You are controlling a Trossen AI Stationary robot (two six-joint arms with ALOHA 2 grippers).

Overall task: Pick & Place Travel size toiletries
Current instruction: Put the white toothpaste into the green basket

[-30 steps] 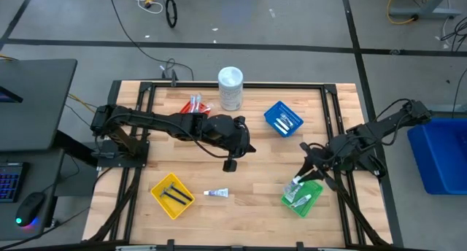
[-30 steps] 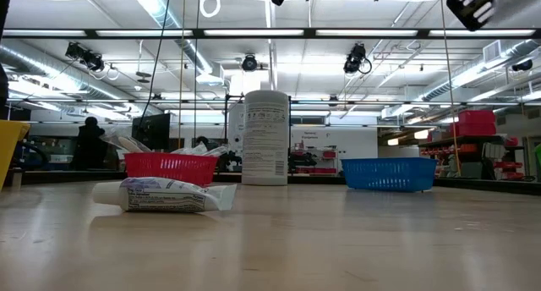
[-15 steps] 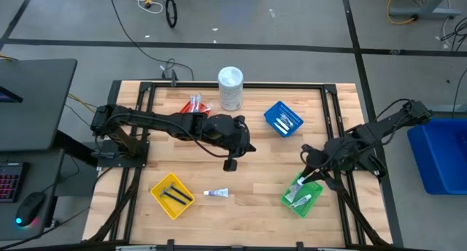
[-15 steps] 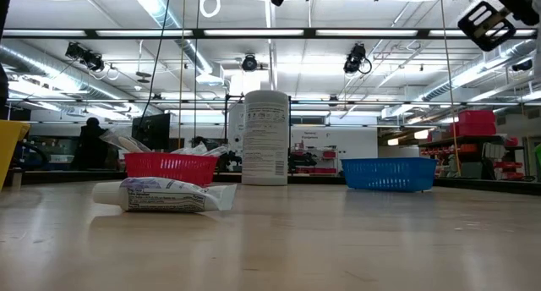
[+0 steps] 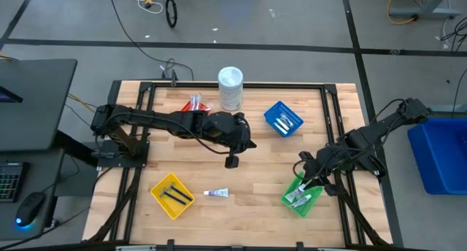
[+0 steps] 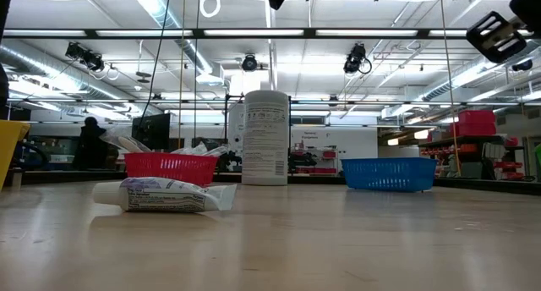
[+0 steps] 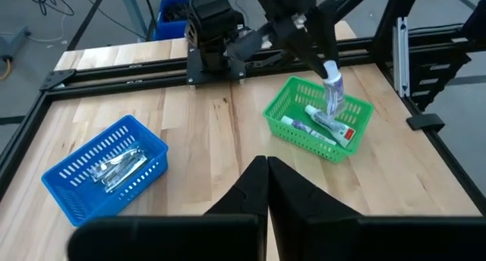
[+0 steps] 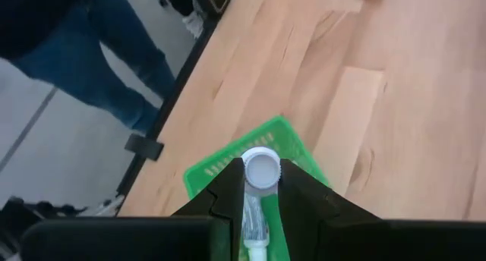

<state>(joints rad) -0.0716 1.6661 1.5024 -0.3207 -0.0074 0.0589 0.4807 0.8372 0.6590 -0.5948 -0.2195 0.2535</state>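
My right gripper point(image 5: 306, 179) hangs over the green basket point(image 5: 314, 202) at the table's near right, shut on a small white tube point(image 7: 334, 94). Two more tubes point(image 7: 315, 124) lie in that basket. Another white tube point(image 5: 216, 194) lies flat on the table near the near edge, also in the low view point(image 6: 161, 195). My left gripper point(image 5: 232, 162) hovers shut above the table's middle, touching nothing. Grey packets point(image 5: 283, 120) lie in the blue basket, black pieces point(image 5: 175, 193) in the yellow one. My right gripper pinches the small white tube between its two fingers at the cap end point(image 8: 260, 170), one finger point(image 8: 228, 187) on each side. The fingers come from above, slanting down. The tube hangs upright below them point(image 7: 335, 102) over the green basket; whether its lower end touches the tubes there I cannot tell.
A tall white container point(image 5: 230, 88) stands at the far edge, the red basket point(image 5: 195, 105) left of it, the blue basket point(image 5: 294, 128) right of it. The yellow basket point(image 5: 162, 185) sits at the near left. A person's legs point(image 8: 114, 56) show beyond the table.
My right gripper, still shut on the tube, has moved a little toward the near edge and down, bringing the tube lower over the green basket. The tube on the table has not moved.
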